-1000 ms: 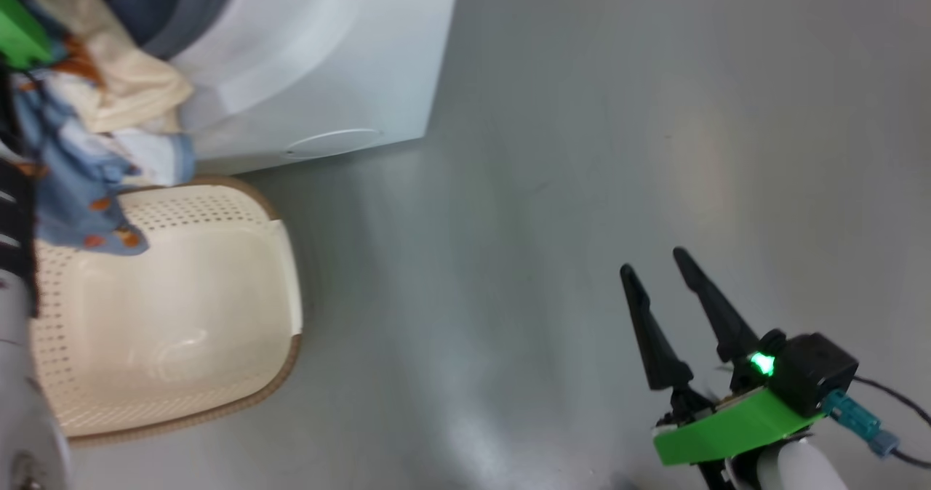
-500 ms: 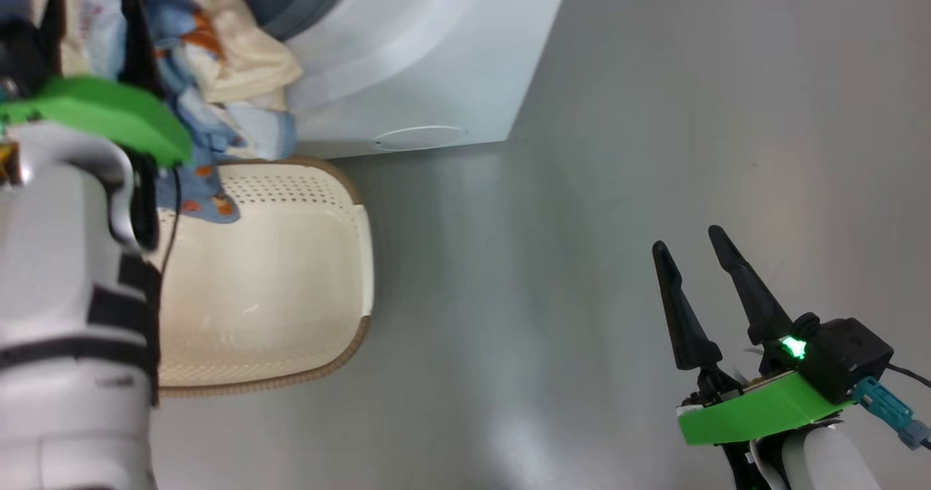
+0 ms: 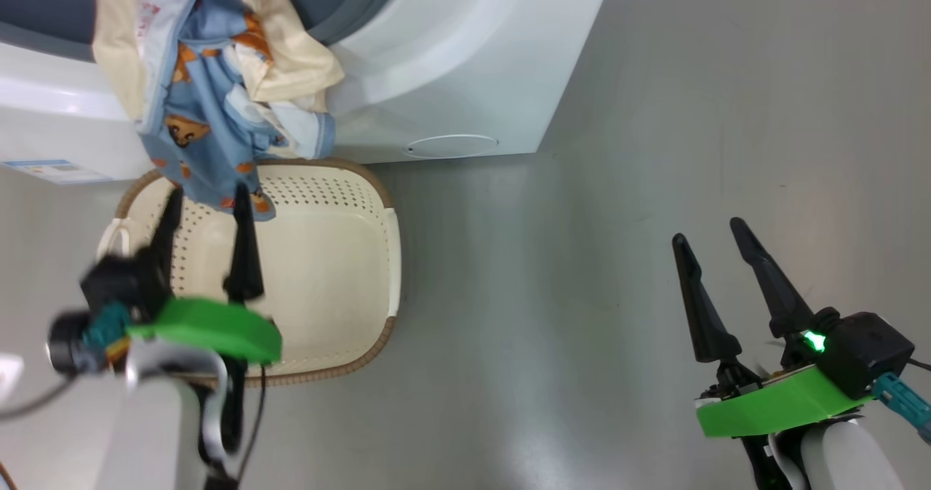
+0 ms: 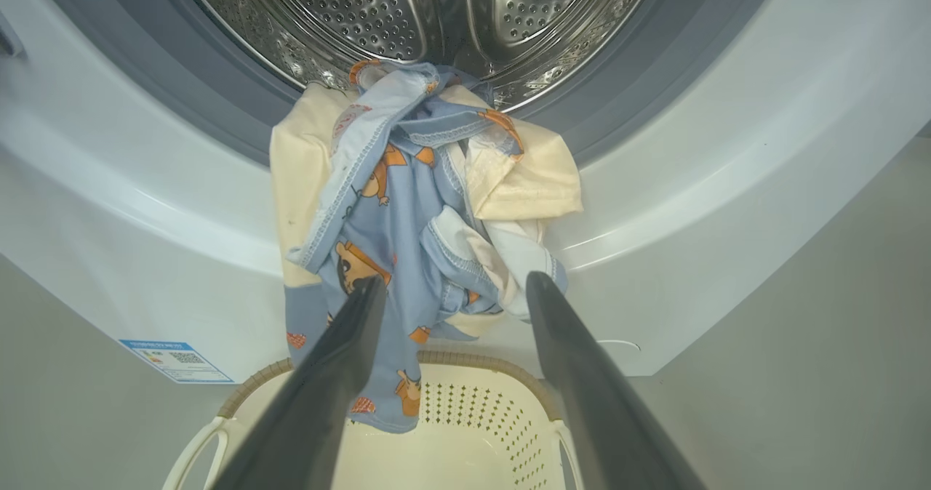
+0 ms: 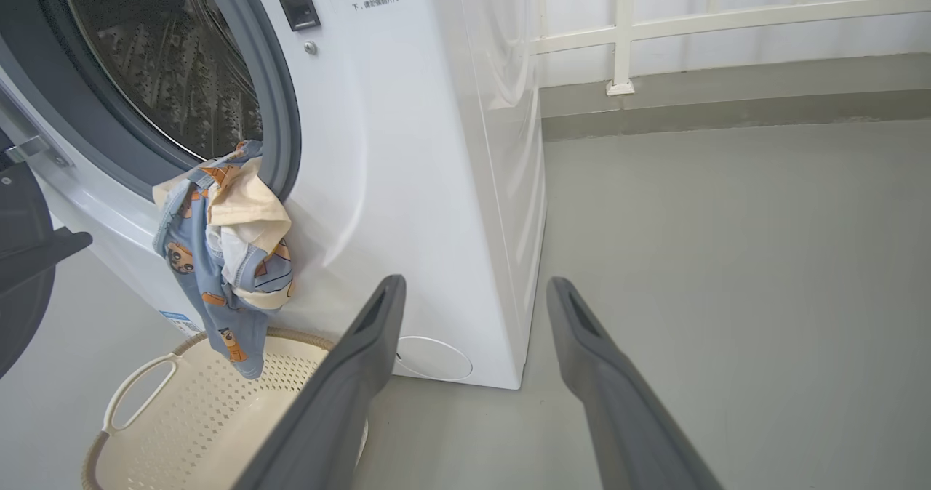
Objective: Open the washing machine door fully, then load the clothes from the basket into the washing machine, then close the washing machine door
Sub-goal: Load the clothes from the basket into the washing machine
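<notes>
Standing on the grey floor, the washing machine has its round opening uncovered. The left wrist view looks into the steel perforated drum, ringed by the grey-blue gasket. The washing machine door shows as a dark rounded shape at the left edge of the right wrist view, swung away from the opening.

The basket sits on the floor just in front of the machine, its brown rim close to the white front panel.

The clothes are draped over the lower lip of the opening. Their top lies on the gasket at the edge of the drum, and the rest hangs down the front panel. The lowest blue tip dangles over the back rim of the basket.

The left gripper hovers above the basket with its fingers spread wide and clamped on nothing. Its tips are near the hanging hem; whether they touch it I cannot tell. The right gripper is well apart to the right over bare floor, its fingers likewise spread and holding nothing.

A round flap marks the machine's lower right corner, and a blue label sticker its lower left.
</notes>
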### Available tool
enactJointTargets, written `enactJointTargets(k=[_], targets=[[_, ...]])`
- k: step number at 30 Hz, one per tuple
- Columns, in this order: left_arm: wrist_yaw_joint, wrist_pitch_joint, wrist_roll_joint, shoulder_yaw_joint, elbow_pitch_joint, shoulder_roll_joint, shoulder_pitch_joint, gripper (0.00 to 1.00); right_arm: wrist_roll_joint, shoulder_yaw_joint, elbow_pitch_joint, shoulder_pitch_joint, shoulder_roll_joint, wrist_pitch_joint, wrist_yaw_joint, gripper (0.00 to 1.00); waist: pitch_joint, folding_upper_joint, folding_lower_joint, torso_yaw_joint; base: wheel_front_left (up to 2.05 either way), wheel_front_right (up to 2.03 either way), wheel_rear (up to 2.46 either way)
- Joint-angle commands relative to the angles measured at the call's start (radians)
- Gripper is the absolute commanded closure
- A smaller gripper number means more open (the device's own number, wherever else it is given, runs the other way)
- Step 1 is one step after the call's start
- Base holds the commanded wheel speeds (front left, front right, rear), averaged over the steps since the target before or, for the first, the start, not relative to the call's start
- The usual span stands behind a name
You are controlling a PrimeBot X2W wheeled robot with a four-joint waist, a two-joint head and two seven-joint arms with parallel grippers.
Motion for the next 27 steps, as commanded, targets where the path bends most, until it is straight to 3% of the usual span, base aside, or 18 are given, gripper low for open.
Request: enactJointTargets(k=[1,18,27], targets=[[0.011,0.004,-0.005,0.022,-0.05,0.021,0.032,0.0,-0.003,0.019,-0.028,-0.002,-0.005,-0.005,0.002,0.0,-0.002,0.0,0.0,0.005,0.0,0.0,0.0],[0.164,-0.038,-0.143,-0.105,-0.236,0.015,0.327,0.0,-0.014,-0.007,-0.048,0.041,-0.016,-0.005,0.002,0.0,-0.036,0.0,0.0,0.064,0.0,0.0,0.0],[0.178,-0.061,-0.147,-0.089,-0.296,0.035,0.384,0.0,-0.015,-0.009,-0.055,0.06,-0.014,-0.005,0.002,0.0,-0.049,0.0,0.0,0.054,0.0,0.0,0.0]])
